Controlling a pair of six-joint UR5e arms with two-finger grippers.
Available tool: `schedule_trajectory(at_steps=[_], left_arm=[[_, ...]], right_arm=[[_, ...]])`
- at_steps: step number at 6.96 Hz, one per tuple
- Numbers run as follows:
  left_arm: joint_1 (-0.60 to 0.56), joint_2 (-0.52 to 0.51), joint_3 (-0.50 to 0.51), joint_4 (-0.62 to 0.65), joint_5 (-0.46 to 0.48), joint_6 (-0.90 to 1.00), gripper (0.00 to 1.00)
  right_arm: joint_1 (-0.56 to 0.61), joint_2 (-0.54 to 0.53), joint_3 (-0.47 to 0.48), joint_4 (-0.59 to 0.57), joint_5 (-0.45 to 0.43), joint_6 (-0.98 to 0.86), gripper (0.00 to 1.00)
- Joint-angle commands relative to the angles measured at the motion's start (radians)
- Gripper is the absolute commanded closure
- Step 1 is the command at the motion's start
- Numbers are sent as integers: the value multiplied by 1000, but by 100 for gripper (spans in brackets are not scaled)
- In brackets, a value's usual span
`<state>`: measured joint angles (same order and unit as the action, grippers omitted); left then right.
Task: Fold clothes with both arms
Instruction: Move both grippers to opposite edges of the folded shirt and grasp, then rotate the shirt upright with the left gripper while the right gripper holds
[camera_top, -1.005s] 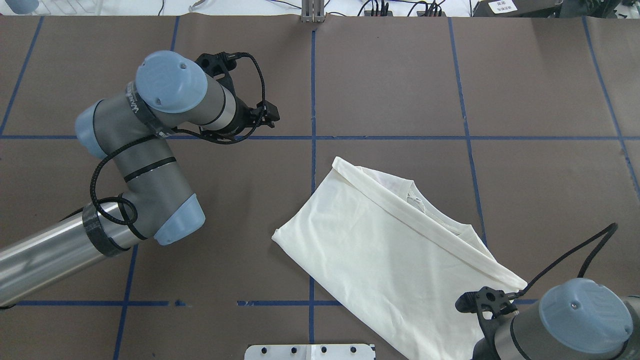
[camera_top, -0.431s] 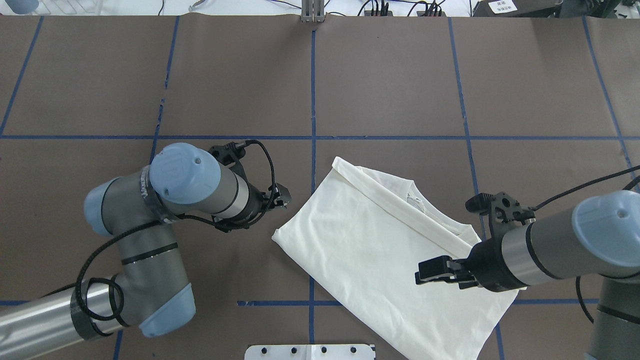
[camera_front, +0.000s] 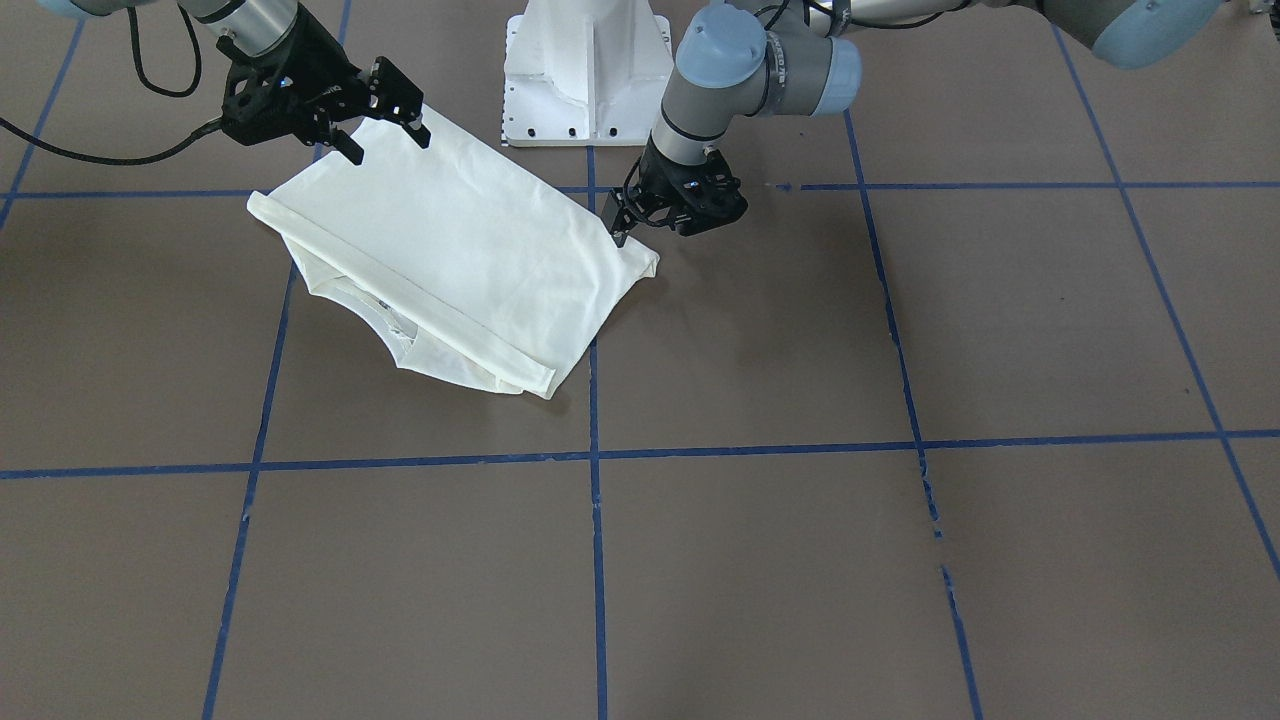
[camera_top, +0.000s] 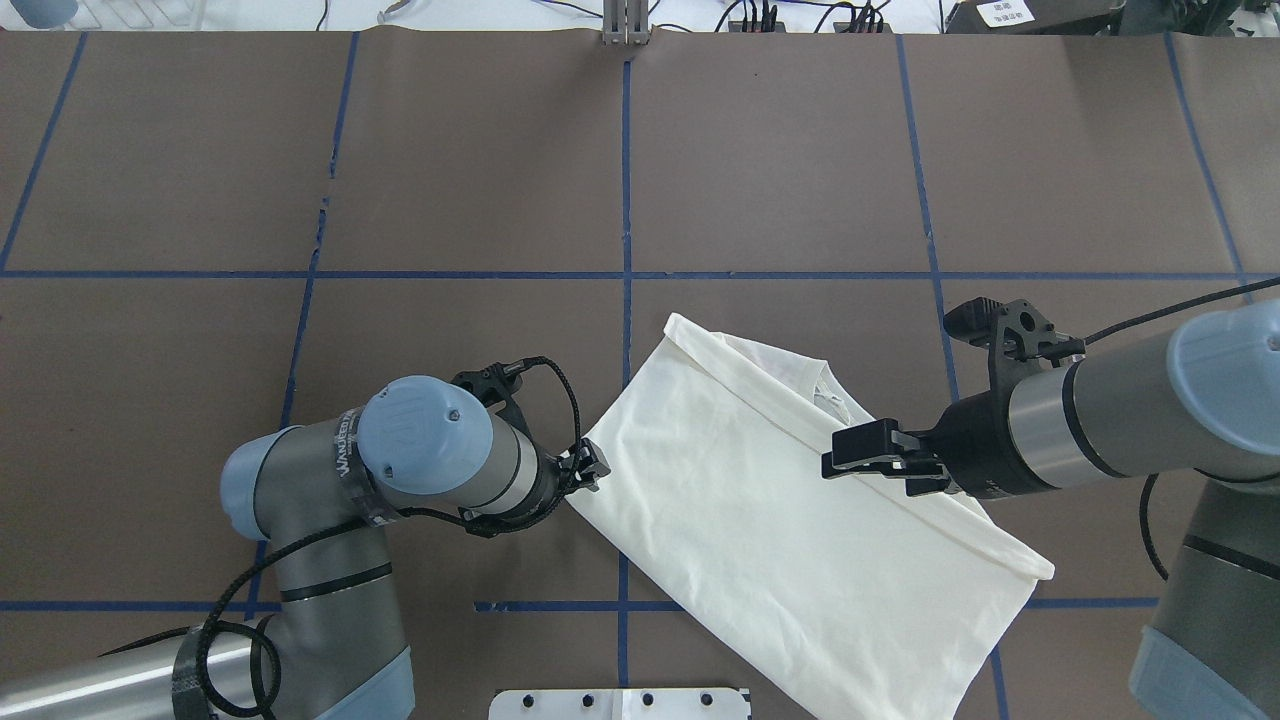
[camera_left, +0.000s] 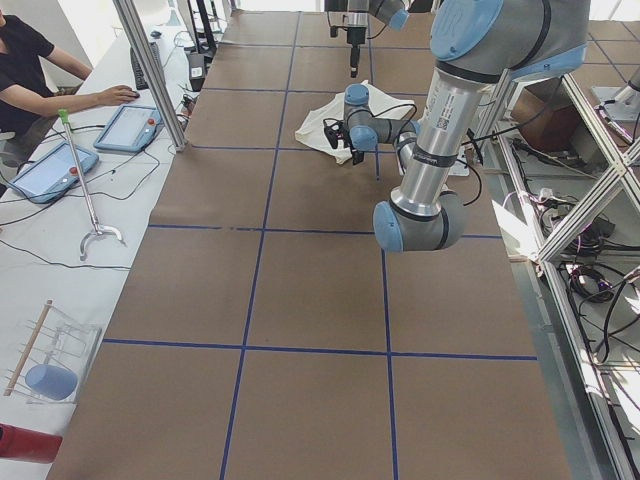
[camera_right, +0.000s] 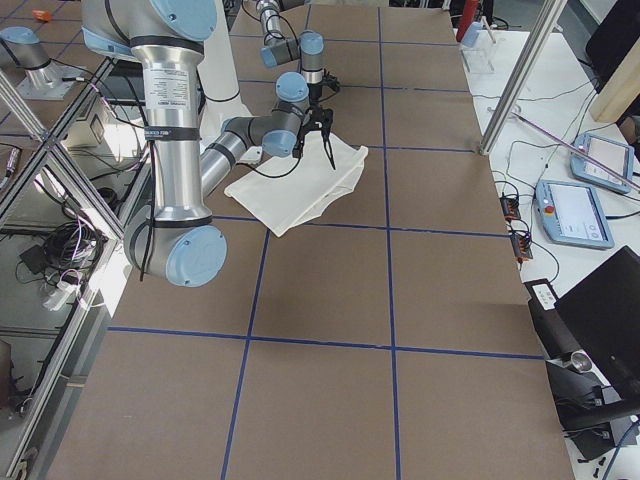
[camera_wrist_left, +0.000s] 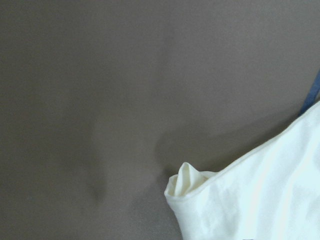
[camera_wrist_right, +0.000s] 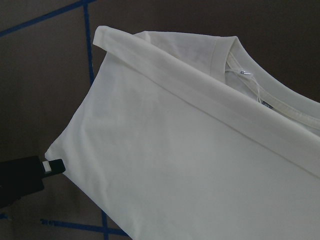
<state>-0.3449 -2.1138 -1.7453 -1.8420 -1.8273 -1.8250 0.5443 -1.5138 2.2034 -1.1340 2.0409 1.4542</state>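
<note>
The cream shirt (camera_top: 760, 530) lies folded on the brown table, plain side up, with a long folded band and the collar (camera_wrist_right: 240, 55) along its far edge. My left gripper (camera_top: 590, 468) is low at the shirt's left corner (camera_front: 650, 265). That corner is bunched up in the left wrist view (camera_wrist_left: 187, 182), where no fingers show, so I cannot tell whether this gripper is open or shut. One of its black fingers (camera_wrist_right: 30, 175) touches the corner. My right gripper (camera_top: 860, 462) hovers open over the shirt (camera_front: 470, 250) near the band, holding nothing.
The white pedestal base (camera_front: 585, 70) stands just behind the shirt's near edge. Blue tape lines (camera_top: 627, 200) cross the table. A person sits at a side desk with tablets (camera_left: 125, 125) beyond the table's far side. Bare brown table (camera_front: 900, 550) stretches in front.
My left arm swung toward the robot and came down onto the shirt's left corner. My right arm rose from the near table edge and moved out over the shirt toward the band.
</note>
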Motion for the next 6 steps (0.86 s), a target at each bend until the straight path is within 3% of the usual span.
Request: schedule_trajectory(at_steps=[1,2,3,4,6], left_arm=[[1,-18,33,-23,49,1,18],[1,-23,85,-111,66,0,22],[0,-23,102,-138,66,-2,66],[-3,-37,93,-129,63,1,100],[-38,-37,81,-118,31,13,100]], right_arm=[[8,7,-20,0,-1,2,0],[8,7,-21,0,-1,0,0],[8,7,-21,0,-1,0,0],[8,7,-21,0,-1,2,0],[8,9,-33,0,-1,2,0]])
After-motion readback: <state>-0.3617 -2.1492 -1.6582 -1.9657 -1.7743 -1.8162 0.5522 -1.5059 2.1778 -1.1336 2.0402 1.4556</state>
